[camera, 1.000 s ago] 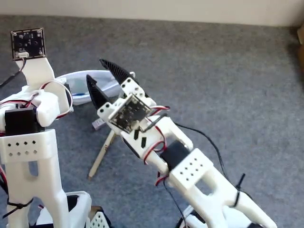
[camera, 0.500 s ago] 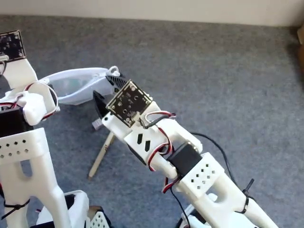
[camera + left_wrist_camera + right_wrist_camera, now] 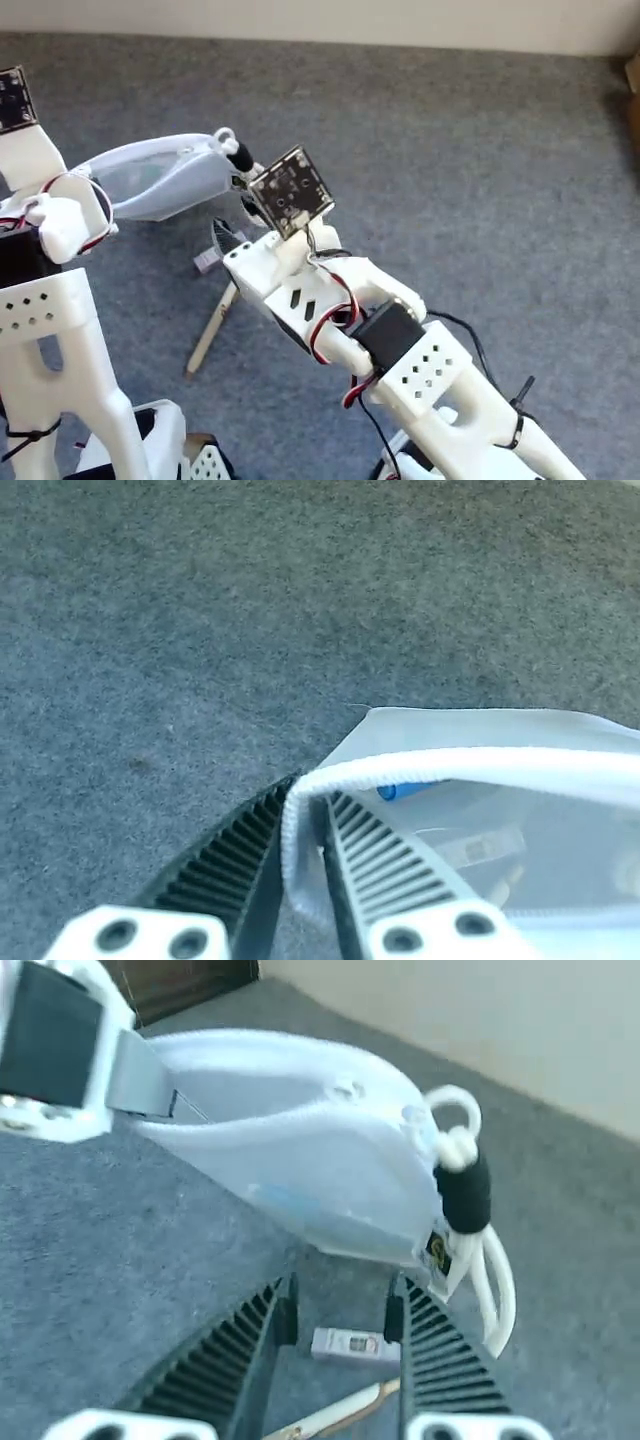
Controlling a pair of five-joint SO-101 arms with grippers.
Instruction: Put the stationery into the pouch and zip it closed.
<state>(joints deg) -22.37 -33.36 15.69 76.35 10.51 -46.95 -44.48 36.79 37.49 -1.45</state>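
Note:
A white translucent pouch [image 3: 165, 178] hangs above the grey carpet, and my left gripper [image 3: 305, 802] is shut on its rim. Through its wall a blue item [image 3: 404, 791] shows inside. A black bead and white cord loop [image 3: 462, 1195] dangle from the pouch's end nearest the right arm. My right gripper [image 3: 340, 1330] is open and points only slightly down, just under that end. Below it on the carpet lie a small white eraser [image 3: 346, 1344] and a wooden pencil [image 3: 214, 322]. The eraser [image 3: 205, 262] sits by the pencil's upper end.
The left arm's white base [image 3: 50, 340] stands at the left edge and the right arm's links [image 3: 400, 360] cross the lower middle. Bare grey carpet [image 3: 480, 170] stretches to the right and the back. A pale wall runs along the far edge.
The left arm has moved the pouch slightly away from the right arm. The right gripper has tipped downward and now sits below the pouch's end, over the eraser.

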